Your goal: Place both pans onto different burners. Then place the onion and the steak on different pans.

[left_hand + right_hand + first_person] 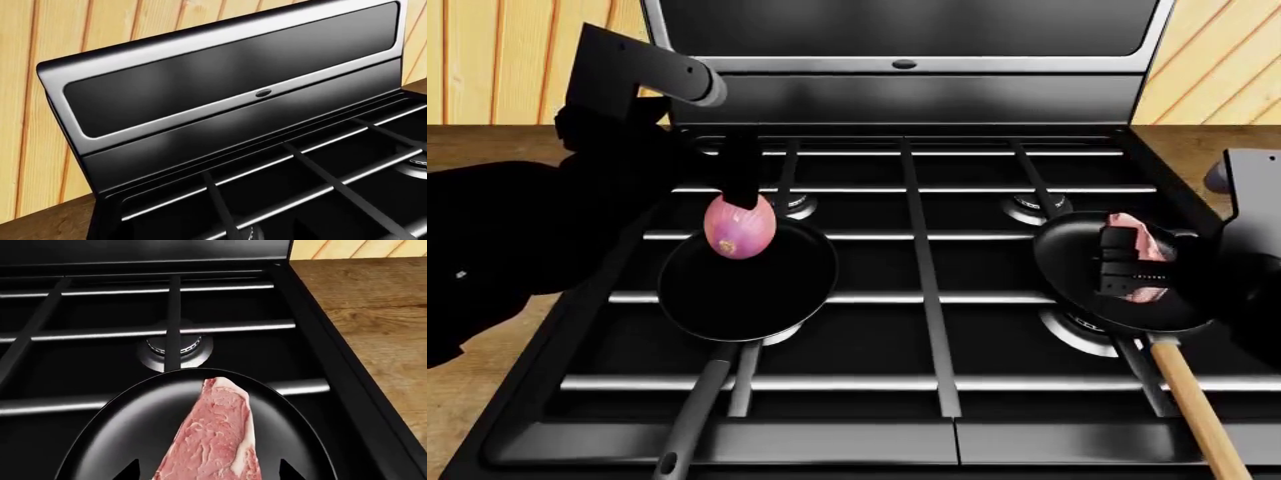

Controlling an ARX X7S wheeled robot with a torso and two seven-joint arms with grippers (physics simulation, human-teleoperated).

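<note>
Over the stove's left-front pan (747,290), left tool (741,190) grips onion (741,228); may roll out. Right tool (1132,268) over steak (213,440), opening unclear.

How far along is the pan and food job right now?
Both pans sit over front burners: grey-handled pan, wooden-handled pan. In hand: the onion hangs in the left hand above the first; the steak is over the second, at the right hand. Left: releasing both.

No readable text anywhere, small oval badge (905,65) on the stove back panel (908,95) at upper centre, too blurred to read
</note>
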